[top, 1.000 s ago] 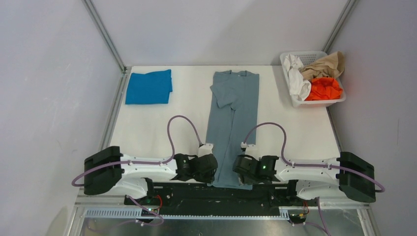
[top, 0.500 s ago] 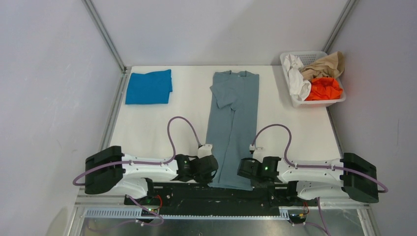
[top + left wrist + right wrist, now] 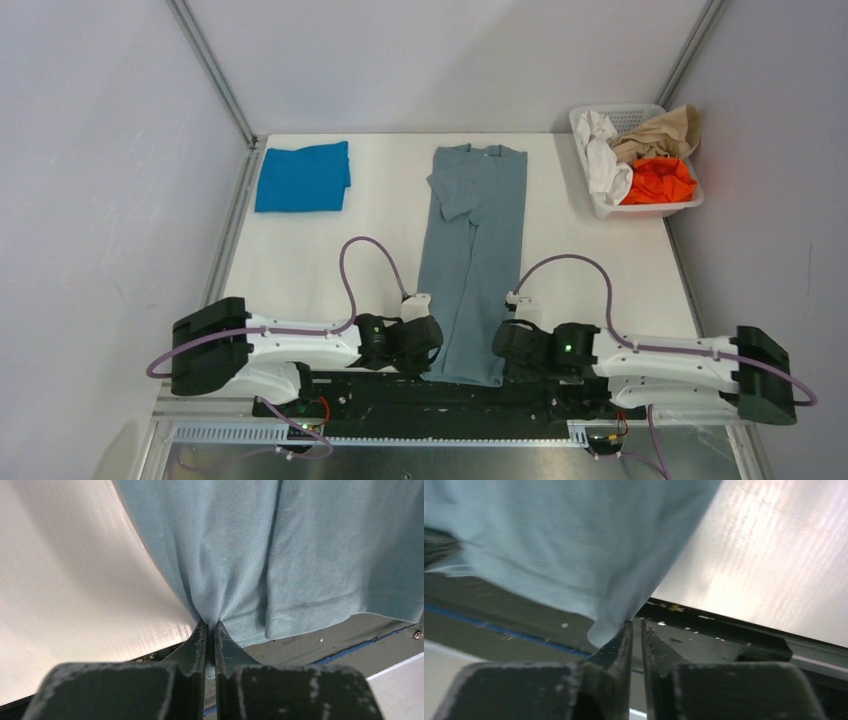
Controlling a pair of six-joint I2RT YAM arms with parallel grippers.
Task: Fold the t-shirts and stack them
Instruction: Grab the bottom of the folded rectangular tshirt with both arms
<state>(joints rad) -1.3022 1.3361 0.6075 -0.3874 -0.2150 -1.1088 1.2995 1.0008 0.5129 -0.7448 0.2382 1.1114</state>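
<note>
From above we see soft, even light, bright without glare; the arms [image 3: 300, 345] throw only faint shadows on the table [image 3: 300, 260]. In the left wrist view the table flares white toward 9 o'clock, the grey-blue t-shirt [image 3: 280, 555] is crisp, and the left gripper [image 3: 210, 626] at 6 o'clock is dark and soft. In the right wrist view the t-shirt is smeared by blur, glare streaks the table at 2 o'clock, and the right gripper [image 3: 636, 625] is murky.

Top camera high, looking down on table [image 3: 300, 260]; wrist cameras close, sharing t-shirt [image 3: 280, 555] hem
</note>
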